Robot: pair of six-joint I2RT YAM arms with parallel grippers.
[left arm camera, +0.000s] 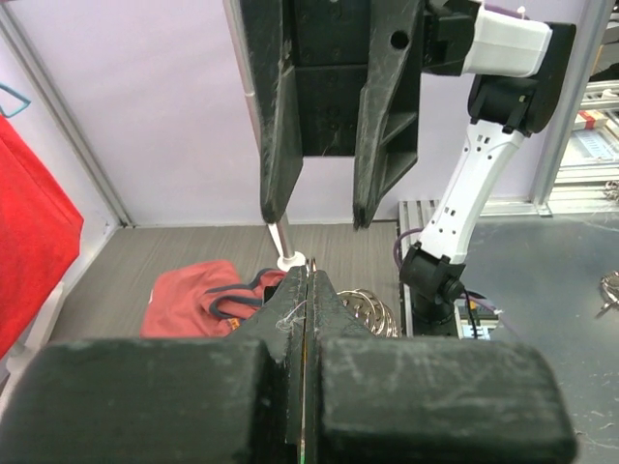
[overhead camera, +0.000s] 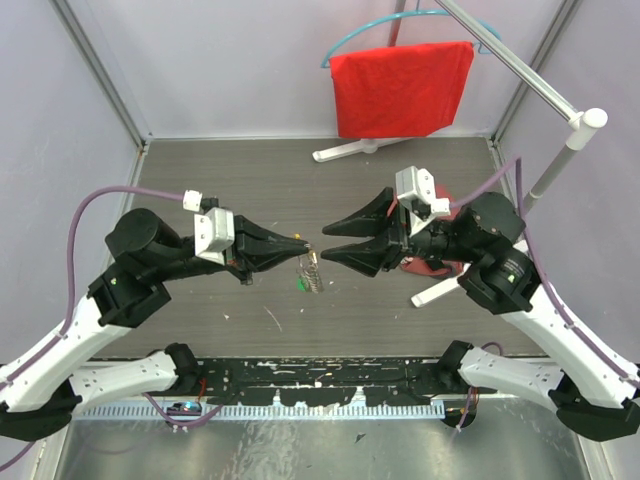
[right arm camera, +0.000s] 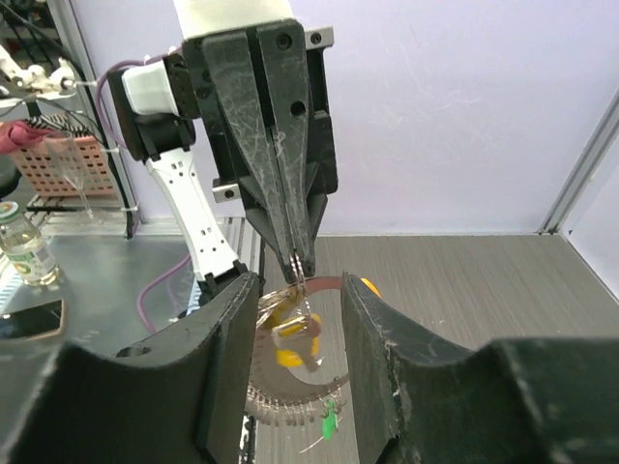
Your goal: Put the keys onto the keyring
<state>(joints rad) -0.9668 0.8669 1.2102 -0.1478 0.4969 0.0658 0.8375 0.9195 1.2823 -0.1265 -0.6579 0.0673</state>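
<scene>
From the top view, my left gripper [overhead camera: 303, 243] has its jaws pressed shut on the keyring [overhead camera: 312, 272]. The ring hangs from the tip in the middle of the frame, over the surface [overhead camera: 220, 180]. My right gripper [overhead camera: 325, 242] faces it tip to tip, with its jaws partway open and holding nothing. I count one green key [overhead camera: 301, 286] just under the ring, but I cannot tell if it is on the ring or lying below it. One red cloth [overhead camera: 400, 85] hangs at the top of the frame. In the left wrist view, the shut jaws pinch a thin wire at the centre, and a second red cloth [left arm camera: 189, 300] lies at the lower left. In the right wrist view, one small yellow tag on the ring hangs in the gap between my right jaws. One small orange bit [right arm camera: 368, 286], maybe the other key, sits just to the right of it. So I count two grippers, one ring, and two keys at most. I think I am at the threading step. Next, the right jaws need to close softly on a key or the ring, with very small moves.
</scene>
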